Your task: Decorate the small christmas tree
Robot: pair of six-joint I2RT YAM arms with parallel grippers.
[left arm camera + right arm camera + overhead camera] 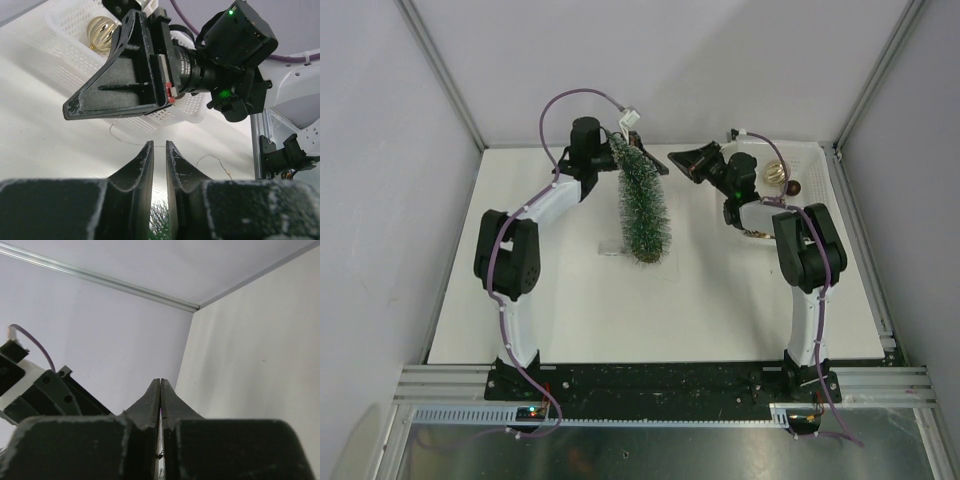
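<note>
A white table (720, 310) sat inside pale walls. From above, the left gripper (626, 155) pinched the tip of the small christmas tree (644, 210), propping it tilted, probably for hanging. The right gripper (678, 158) hovered just right of the tree. The left wrist view showed bristles between near-closed jaws. In the right wrist view the jaws were pressed together, and I could not tell whether they held a thread.

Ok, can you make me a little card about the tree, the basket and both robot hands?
tree: small christmas tree, frosted green, near the middle of the table
left gripper: closed on the tree's top
right gripper: shut, raised between tree and basket; whether it holds anything cannot be told
basket: white mesh basket, far right side
in basket: gold ornament
</note>
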